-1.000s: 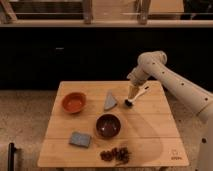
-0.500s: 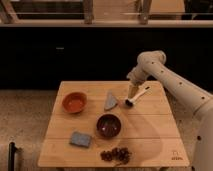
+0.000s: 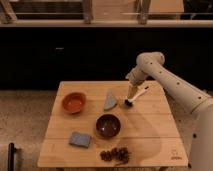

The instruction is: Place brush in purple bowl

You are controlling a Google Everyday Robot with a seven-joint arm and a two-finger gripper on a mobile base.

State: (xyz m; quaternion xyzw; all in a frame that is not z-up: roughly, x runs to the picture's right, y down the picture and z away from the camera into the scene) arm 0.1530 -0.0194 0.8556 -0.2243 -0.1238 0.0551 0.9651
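The brush (image 3: 141,93) lies on the wooden table (image 3: 150,131) near its back right. Its pale handle points back and right, and its dark bristle head (image 3: 127,104) points toward the front left. My gripper (image 3: 133,95) hangs from the white arm and is held well above the brush. The purple bowl (image 3: 107,125) stands upright and empty at the table's middle, in front and to the left of the gripper.
An orange-red bowl (image 3: 74,102) stands at the left. A grey wedge-shaped piece (image 3: 110,100) lies just left of the brush head. A grey-blue pad (image 3: 80,139) and a dark reddish cluster (image 3: 115,155) lie near the front edge.
The gripper has stayed above the brush with hardly any movement. The brush and bowls lie where they were.
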